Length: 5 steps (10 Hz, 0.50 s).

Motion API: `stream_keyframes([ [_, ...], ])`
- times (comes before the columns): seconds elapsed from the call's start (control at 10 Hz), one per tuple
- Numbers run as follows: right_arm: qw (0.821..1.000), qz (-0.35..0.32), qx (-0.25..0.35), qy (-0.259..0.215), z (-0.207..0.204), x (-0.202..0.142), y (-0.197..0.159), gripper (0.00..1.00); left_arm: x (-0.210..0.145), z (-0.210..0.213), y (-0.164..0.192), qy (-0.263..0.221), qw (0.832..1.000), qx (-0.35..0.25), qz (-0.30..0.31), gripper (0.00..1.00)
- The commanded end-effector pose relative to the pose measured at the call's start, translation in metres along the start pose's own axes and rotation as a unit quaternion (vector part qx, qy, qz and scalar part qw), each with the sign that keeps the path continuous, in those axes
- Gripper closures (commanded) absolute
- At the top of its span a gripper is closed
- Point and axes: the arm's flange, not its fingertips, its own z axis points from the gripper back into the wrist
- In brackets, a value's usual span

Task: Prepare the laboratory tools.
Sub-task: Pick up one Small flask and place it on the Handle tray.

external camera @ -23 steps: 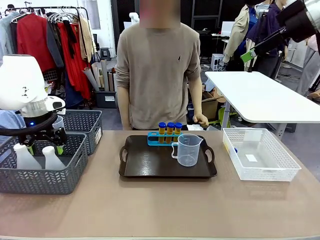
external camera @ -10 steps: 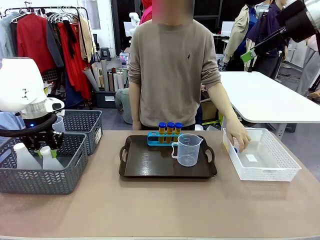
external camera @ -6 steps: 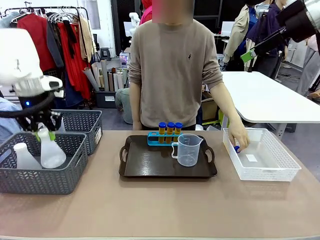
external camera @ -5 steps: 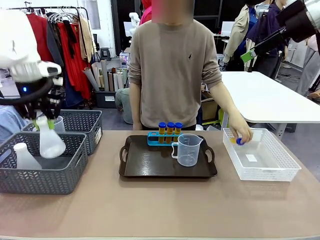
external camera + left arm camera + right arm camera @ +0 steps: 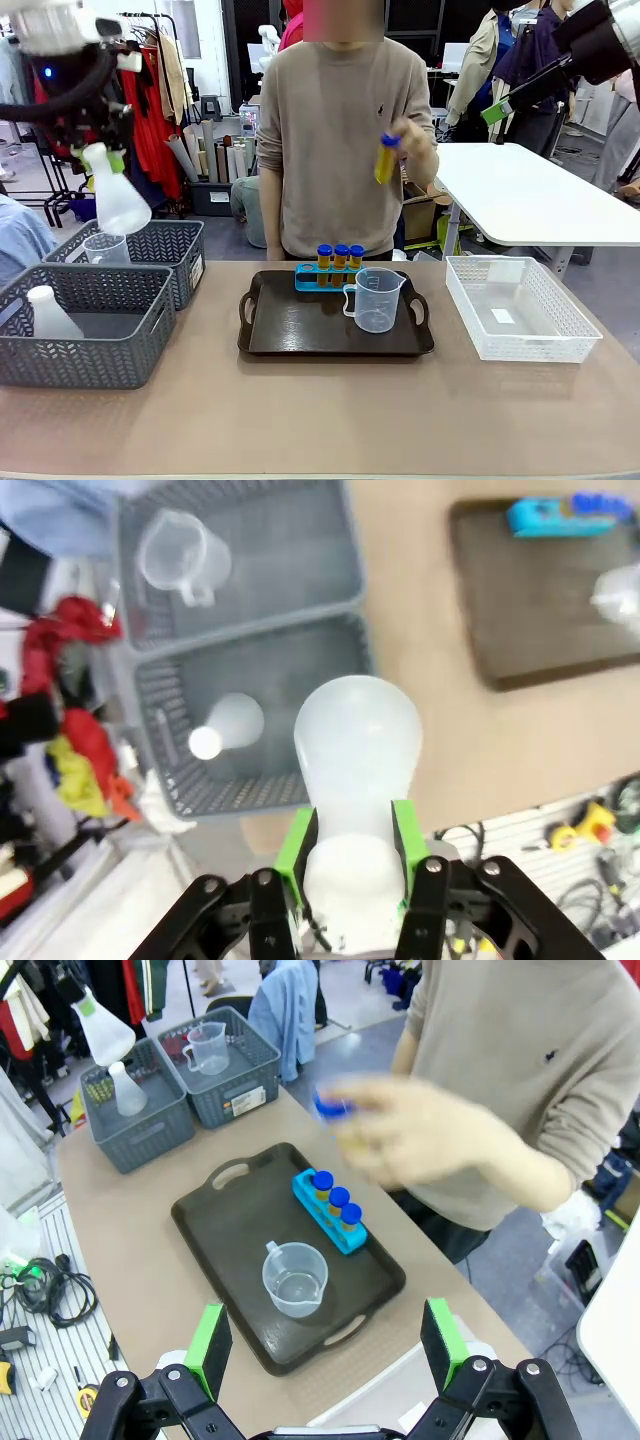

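altogether two flasks (image 5: 120,205), four tubes (image 5: 340,257)

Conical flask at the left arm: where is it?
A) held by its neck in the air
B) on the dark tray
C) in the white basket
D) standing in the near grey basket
A: the left arm's fingers clamp the conical flask by its neck, high above the grey basket.

- Tan table (image 5: 320,420) carried four items.
- Front grey basket (image 5: 80,350) at left, rear grey basket (image 5: 170,262) just behind.
- Dark brown tray (image 5: 300,335) at centre.
- White basket (image 5: 560,338) at right.
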Motion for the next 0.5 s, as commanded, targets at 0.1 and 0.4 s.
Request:
stream_keyframes([
  [0.1, 1.0, 0.0, 0.003, -0.007, 0.0, 0.0, 0.001, 0.0, 0.019, 0.054, -0.016, 0.0, 0.998, -0.009, -0.057, 1.0],
  [0.4, 1.0, 0.0, 0.003, -0.007, 0.0, 0.0, 0.001, 0.0, 0.016, 0.103, -0.043, -0.03, 0.995, -0.018, -0.097, 1.0],
])
